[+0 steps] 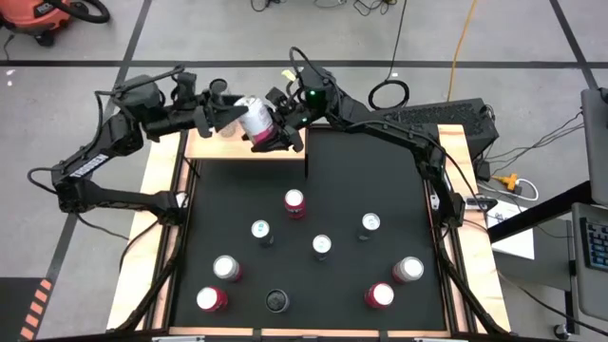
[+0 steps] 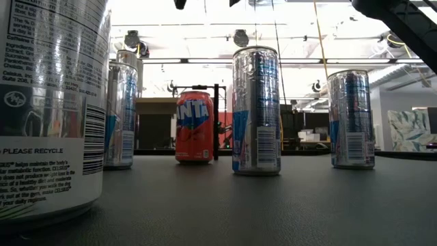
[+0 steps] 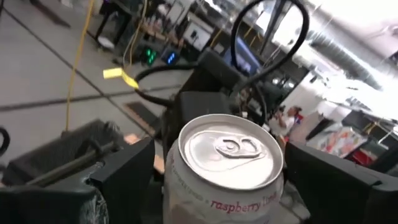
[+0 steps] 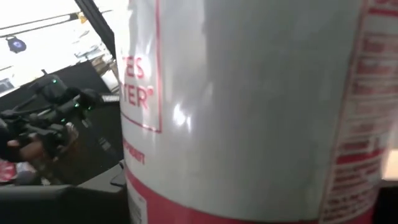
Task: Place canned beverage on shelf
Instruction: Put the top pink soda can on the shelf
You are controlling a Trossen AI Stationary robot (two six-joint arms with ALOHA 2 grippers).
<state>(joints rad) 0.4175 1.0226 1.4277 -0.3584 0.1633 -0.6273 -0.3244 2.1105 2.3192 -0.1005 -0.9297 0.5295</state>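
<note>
The can (image 1: 255, 116), white with a red band and raspberry-lime lettering, hangs tilted in the air above the shelf (image 1: 204, 144) at about 11 o'clock on the bench (image 1: 399, 171), caught between the two hands. The right hand (image 1: 275, 128) comes in from the 1 o'clock side; its wrist camera sees little but the can's wall pressed close, and the hand looks to be pinching the can's body. The left hand (image 1: 226, 112) reaches in from 10 o'clock, its fingers (image 3: 127, 180) standing spread on either side of the can's top end, not pressing it as far as I can judge.

The can is probably full, so moderately heavy for its size. Its thin aluminium wall is stiff while sealed but smooth and slick, and a hard squeeze would dent it. The best hold is across the middle of the body, clear of the rim and pull tab, so it sets down upright.

Counted from above: one can in the air, nine more standing on the black mat (image 1: 237, 190) between 3 and 9 o'clock, five with silver tops, three red-pink, and one dark. There are one shelf and two arms.
</note>
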